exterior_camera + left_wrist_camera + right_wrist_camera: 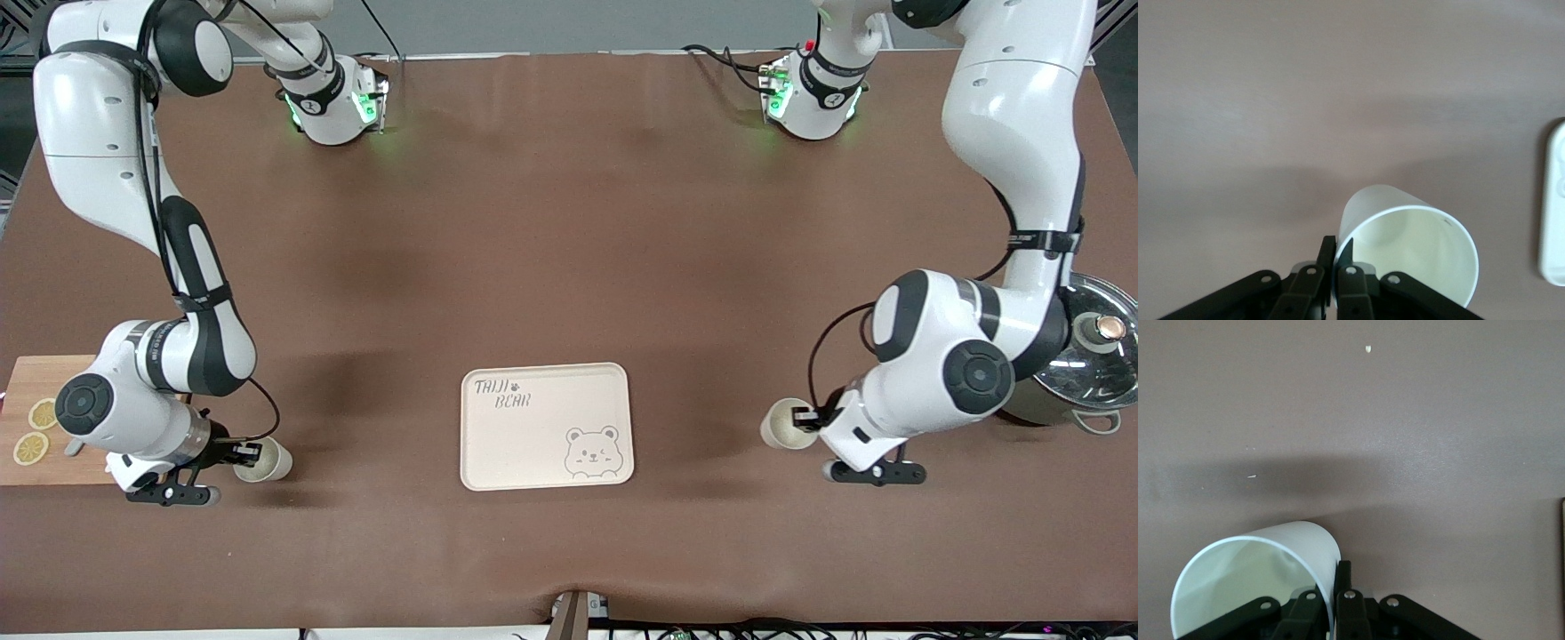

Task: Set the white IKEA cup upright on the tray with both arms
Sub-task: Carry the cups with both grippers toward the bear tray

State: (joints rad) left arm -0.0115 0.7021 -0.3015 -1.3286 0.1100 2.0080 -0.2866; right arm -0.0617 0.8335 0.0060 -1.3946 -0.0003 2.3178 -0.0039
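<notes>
The cream tray [533, 444] with the bear print lies near the middle of the table; its rim also shows in the left wrist view [1555, 207]. My right gripper [249, 453] [1337, 570] is shut on the rim wall of a white cup [269, 461] [1251, 577] that stands upright, toward the right arm's end from the tray. My left gripper [807, 416] [1340, 248] is shut on the rim wall of a second white cup [782, 425] [1411, 250], also upright, toward the left arm's end. The cup in my right gripper is low at the table; the one in my left is raised above it.
A wooden cutting board [53, 462] with lemon slices [36, 431] lies at the right arm's end. A metal pot with a glass lid [1089, 356] stands at the left arm's end, partly under the left arm. Brown table surface surrounds the tray.
</notes>
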